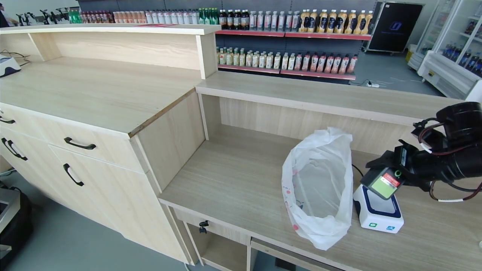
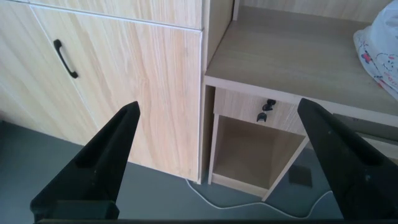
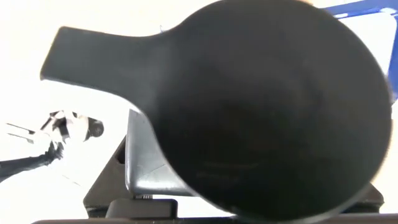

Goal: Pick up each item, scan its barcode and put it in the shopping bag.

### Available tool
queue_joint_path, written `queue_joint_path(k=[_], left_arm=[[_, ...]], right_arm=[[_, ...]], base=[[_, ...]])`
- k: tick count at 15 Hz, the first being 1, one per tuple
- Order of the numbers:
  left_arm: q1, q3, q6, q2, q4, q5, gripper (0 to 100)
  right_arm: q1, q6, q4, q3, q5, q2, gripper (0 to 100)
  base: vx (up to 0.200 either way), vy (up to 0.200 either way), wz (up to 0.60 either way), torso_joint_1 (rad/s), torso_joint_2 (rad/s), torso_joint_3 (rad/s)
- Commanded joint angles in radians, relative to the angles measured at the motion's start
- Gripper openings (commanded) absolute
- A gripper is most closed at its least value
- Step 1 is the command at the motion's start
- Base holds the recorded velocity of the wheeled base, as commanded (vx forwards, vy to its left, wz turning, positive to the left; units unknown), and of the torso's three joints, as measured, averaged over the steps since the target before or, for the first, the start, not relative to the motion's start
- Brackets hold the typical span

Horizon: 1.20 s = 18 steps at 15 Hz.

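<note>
Scanning looks to be the step in hand.

Head view: right hand point(image 1: 389, 177) is gripping a small green item point(image 1: 383, 185) with a red label, closed on it, and is hanging it just above the white-and-blue scanner point(image 1: 377, 214) on the bench point(image 1: 233, 180). Item is sitting tilted, with its labelled face showing upward. Whether a barcode is facing the scanner window underneath, I cannot tell. To do this well, by my judgement, the hand should be turning the code squarely toward the window. It should be holding the item near the window but apart from it, and pausing rather than sweeping across. Shopping bag point(image 1: 320, 188) is lying just beside the scanner, on its left, with its mouth gaping open. That is making for a short carry after the read. The item should be going in through the mouth, not catching the thin plastic rim.

Left wrist view: left hand point(image 2: 217, 124) is hanging with fingers point(image 2: 93, 174) spread wide and holding nothing, out in front of the cabinet doors point(image 2: 118, 74) and above bench level. A corner of the shopping bag point(image 2: 380, 50) is showing up on the bench, well apart from this hand.

Right wrist view: a dark rounded shape is sitting close against the lens. I cannot tell whether it is the item or part of the hand.
</note>
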Motion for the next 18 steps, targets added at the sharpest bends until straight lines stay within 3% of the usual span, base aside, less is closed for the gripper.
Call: queue_joint_path(k=[1,18], left_arm=[[0.000,0.000,-0.002,0.001,0.000,0.000,100],[0.000,0.000,0.000,0.001,0.000,-0.002,100]], right_arm=[[0.014,0.000,-0.001,-0.005,-0.014,0.046,0],[0.034,-0.092,-0.182,-0.027,-0.054,0.203,0]], base=[[0.000,0.000,0.00,0.000,0.00,0.000],[0.000,0.000,0.00,0.000,0.00,0.000]])
